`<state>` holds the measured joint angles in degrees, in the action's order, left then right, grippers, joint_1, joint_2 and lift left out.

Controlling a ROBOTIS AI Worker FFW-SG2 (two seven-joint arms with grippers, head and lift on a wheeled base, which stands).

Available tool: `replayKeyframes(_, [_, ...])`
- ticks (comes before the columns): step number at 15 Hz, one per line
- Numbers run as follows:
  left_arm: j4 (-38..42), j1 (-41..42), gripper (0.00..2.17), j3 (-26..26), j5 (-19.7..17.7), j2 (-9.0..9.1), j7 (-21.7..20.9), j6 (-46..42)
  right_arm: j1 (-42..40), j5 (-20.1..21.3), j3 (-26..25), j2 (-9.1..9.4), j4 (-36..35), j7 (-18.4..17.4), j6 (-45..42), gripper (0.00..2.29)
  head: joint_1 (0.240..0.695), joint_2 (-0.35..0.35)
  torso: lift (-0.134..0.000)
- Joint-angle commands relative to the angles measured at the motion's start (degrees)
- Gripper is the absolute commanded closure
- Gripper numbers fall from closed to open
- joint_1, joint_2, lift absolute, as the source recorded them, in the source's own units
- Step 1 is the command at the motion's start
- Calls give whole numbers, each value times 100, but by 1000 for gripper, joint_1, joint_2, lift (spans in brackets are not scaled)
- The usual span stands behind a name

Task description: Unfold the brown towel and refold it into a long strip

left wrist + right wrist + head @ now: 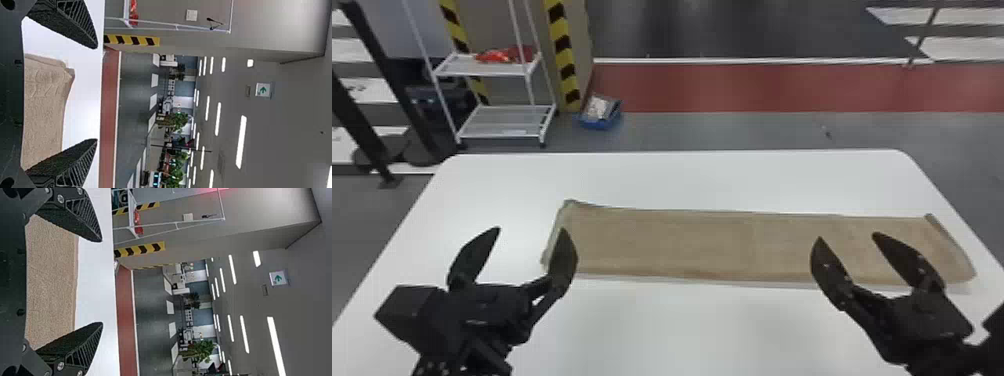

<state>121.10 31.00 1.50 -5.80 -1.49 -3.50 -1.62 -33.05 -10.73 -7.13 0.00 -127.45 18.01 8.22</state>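
The brown towel (pixel 682 242) lies flat on the white table as a long strip running left to right, its left end slightly uneven and its right end curving. My left gripper (pixel 532 230) is open over the towel's left end, one finger beside it and one in front of it. Over the right part stands my right gripper (pixel 847 237), also open. In the left wrist view the left gripper (pixel 97 94) has the towel's end (pixel 47 86) beyond its spread fingers. The right gripper (pixel 102 282) in the right wrist view shows the towel (pixel 51 282) between its parted fingers.
The white table (pixel 657 325) extends around the towel, with its far edge behind it. On the floor beyond are a white rack (pixel 497 120) and a blue box (pixel 601 114). A black stand is at the far left.
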Motion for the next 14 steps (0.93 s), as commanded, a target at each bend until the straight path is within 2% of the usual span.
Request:
replayKeyframes(1, [-7, 2, 26, 9, 0, 0, 8, 0, 0, -8, 1, 5, 1, -8, 0, 140, 695, 15, -123])
replayKeyframes(14, [1, 2, 26, 26, 0, 61, -1, 0, 35, -52, -43, 5, -8, -8, 35, 140, 695, 15, -123])
